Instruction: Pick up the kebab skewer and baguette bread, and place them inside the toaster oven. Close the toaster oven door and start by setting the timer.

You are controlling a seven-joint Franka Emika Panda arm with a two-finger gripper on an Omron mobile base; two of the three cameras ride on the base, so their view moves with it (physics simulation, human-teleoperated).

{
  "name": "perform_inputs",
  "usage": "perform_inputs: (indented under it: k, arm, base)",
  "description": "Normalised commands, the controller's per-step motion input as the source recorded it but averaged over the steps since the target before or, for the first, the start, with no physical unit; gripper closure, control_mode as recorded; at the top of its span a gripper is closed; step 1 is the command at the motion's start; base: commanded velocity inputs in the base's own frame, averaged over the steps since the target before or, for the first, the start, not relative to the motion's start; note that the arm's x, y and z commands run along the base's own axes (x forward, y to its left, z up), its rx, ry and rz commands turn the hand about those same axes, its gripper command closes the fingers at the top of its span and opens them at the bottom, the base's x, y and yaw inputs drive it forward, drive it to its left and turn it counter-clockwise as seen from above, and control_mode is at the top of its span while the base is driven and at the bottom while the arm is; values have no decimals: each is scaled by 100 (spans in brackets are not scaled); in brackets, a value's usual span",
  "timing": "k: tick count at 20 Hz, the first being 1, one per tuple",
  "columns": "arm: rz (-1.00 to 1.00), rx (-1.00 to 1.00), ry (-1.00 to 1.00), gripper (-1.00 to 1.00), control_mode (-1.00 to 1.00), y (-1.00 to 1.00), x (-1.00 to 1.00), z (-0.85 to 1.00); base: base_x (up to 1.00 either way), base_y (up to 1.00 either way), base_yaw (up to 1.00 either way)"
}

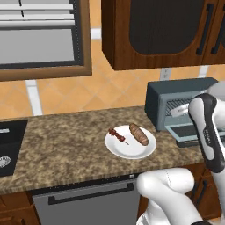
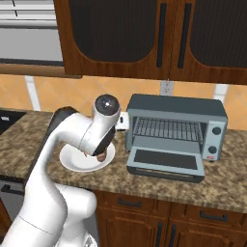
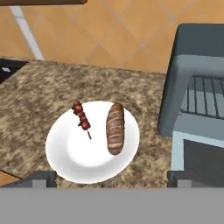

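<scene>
From my station I read the counter [image 1: 66, 145] left to right: first the white plate [image 3: 70, 162], then just beside it on the right the toaster oven [image 2: 176, 125], its door [image 2: 166, 164] already dropped flat toward me with the wire rack [image 2: 166, 129] exposed. On the plate the kebab skewer [image 3: 82, 118] lies on the left half and the baguette bread [image 3: 115, 128] on the right half, close together but not touching. In the hand view the plate sits directly ahead of the gripper [image 3: 111, 180], whose two fingertips stand spread as wide as they go, one to each side of the plate, holding nothing. The baguette's long axis runs near to far, pointing away from the hand and almost centred between the fingers; the skewer is offset left and angled slightly. I judge neither item has been lifted yet, and the bread looks the easier first grab, since the jaws already straddle its width.
</scene>
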Motion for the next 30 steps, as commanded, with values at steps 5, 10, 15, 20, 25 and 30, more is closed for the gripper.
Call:
perform_inputs:
  k: [5, 10, 15, 20, 25, 30]
  arm:
    - [20, 14, -46, -100, -100, -99, 8, -31]
    - [5, 22, -12, -100, -100, -88, 68, -17]
    - [1, 24, -10, -100, -100, -61, 69, 0]
    - [0, 4, -8, -100, -100, -34, 69, -14]
    - [0, -8, -2, -100, -100, -19, 52, -42]
    - [0, -4, 0, -100, -100, -25, 45, -16]
  base:
    - [0, 0, 0]
    - [0, 0, 0]
    - [0, 0, 0]
    - [0, 0, 0]
    - [0, 0, 0]
    - [0, 0, 0]
